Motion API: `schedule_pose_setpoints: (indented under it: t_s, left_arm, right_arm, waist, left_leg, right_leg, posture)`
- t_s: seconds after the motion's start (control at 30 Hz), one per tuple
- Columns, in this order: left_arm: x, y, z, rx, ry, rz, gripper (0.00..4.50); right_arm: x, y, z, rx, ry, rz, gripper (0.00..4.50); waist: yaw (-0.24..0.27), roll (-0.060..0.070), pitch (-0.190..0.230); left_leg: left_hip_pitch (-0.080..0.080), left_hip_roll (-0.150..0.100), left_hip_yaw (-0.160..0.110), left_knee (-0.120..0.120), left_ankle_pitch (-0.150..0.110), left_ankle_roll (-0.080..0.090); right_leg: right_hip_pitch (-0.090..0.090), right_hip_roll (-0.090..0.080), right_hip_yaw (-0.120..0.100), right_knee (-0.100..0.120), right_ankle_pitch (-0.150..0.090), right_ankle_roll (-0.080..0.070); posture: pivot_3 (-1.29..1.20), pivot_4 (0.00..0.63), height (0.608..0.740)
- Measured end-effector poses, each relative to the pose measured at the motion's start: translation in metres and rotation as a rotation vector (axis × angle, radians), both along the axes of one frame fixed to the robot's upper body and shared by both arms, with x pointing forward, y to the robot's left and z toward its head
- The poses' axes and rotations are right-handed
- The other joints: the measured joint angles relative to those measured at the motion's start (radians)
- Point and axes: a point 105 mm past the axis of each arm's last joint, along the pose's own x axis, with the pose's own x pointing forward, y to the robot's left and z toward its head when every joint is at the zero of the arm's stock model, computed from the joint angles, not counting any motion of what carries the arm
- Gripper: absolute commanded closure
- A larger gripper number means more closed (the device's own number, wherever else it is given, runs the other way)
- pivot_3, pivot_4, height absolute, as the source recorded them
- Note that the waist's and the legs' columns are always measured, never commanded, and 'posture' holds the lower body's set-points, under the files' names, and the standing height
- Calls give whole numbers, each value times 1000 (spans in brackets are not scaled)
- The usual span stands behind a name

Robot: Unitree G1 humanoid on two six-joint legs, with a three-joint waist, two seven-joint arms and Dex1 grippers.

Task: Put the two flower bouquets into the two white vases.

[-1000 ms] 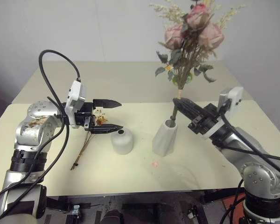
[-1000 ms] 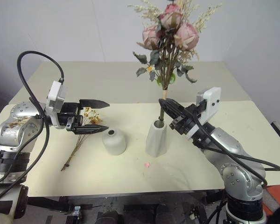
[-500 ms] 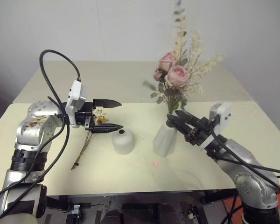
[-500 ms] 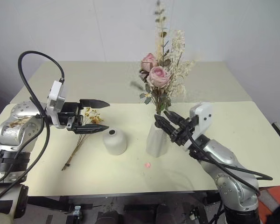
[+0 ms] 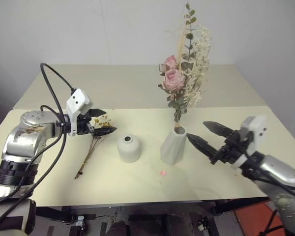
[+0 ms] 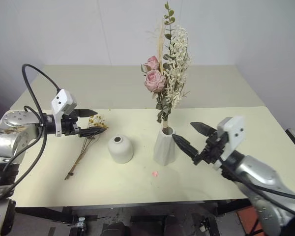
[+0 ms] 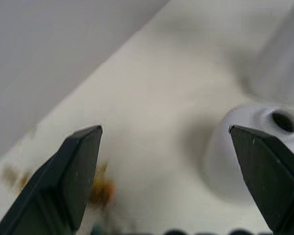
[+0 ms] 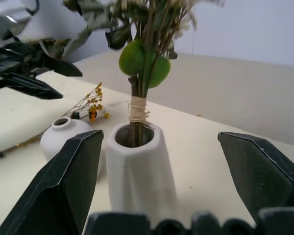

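Observation:
The large bouquet (image 5: pixel 183 83) of pink roses, white sprigs and eucalyptus stands upright with its stems in the taller faceted white vase (image 5: pixel 173 145). Just right of that vase my right gripper (image 5: pixel 206 134) is open and holds nothing; it faces the vase (image 8: pixel 136 176) in the right wrist view. The small yellow bouquet (image 5: pixel 92 147) lies flat on the table, left of the short rounded vase (image 5: pixel 129 148). My left gripper (image 5: pixel 102 121) hovers open over its flower heads. The short vase (image 7: pixel 252 154) appears in the left wrist view.
A small pink speck (image 5: pixel 163 172) lies on the table in front of the taller vase. A second cream table (image 5: pixel 132 83) stands behind, against a white wall. The table's front edge (image 5: pixel 137 201) runs close below the vases.
My right gripper let go of the large bouquet, opened and drew back to the right; the bouquet dropped deeper into the taller vase. My left gripper moved left and tipped down over the small bouquet.

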Motion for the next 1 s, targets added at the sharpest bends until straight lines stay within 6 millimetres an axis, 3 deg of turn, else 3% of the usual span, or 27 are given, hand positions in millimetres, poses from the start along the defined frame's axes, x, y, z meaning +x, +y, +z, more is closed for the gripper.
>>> schedule_pose_setpoints:
  t_s: [0.23,0.4,0.6,0.7,1.0]
  left_arm:
    - [5,12,-8,231,238,274,0]
    - [-4,22,-38,401,403,392,0]
    - [-5,33,-59,444,508,483,0]
    - [-2,28,-67,427,535,484,577]
    - [2,18,-71,390,552,467,3422]
  right_arm:
    - [-8,-12,32,-82,55,167,49]
    - [-7,-14,39,-133,65,223,49]
    - [-8,-11,41,-158,54,261,49]
    - [-9,-10,43,-167,46,274,0]
    - [-13,-14,50,-197,27,274,0]
  waist:
    - [7,-2,1]
    - [7,-2,1]
    - [20,-2,1]
    - [27,-2,1]
    - [25,-2,1]
  left_leg:
    - [0,0,0,0,0,0]
    - [-1,0,0,0,0,0]
    - [-1,0,0,0,0,0]
    - [-2,-1,0,1,0,0]
    - [0,-1,0,1,0,0]
  right_leg:
    - [1,0,0,-1,-1,1]
    - [-1,1,1,0,0,0]
    - [0,0,0,0,0,0]
    - [-1,0,0,0,0,0]
    - [1,-1,0,1,0,0]
  posture:
    - [0,150,740]
    - [0,150,740]
    - [0,150,740]
    - [0,150,740]
    - [0,150,740]
